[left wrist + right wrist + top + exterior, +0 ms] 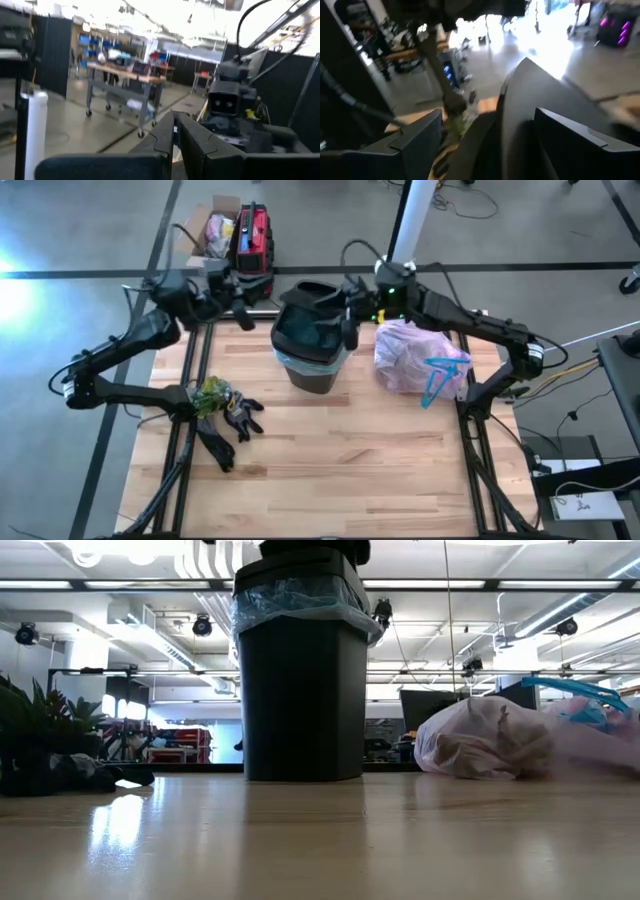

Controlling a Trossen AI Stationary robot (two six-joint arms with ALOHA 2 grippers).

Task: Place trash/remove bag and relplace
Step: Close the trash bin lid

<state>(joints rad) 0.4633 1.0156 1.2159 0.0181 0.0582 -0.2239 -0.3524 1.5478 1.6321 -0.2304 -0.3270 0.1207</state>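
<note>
Black bin (312,340) at the table's far middle, lined in light blue. Full pink bag (415,358) lying just right of it, blue drawstrings (437,376) showing. Left gripper (176,131) pressed closed and empty left of the bin; right gripper (349,327) at the rim, fingers partly open.

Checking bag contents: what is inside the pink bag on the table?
Through the pink bag, brownish crumpled lumps show; what they are cannot be told. Blue drawstrings lie on top.

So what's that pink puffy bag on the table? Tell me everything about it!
The pink bag is a thin, see-through plastic liner, stuffed full and crumpled, with brownish scraps showing inside. Blue drawstrings hang from it. It lies on its side on the wooden table, just right of the black bin. No gripper is holding it.
</note>
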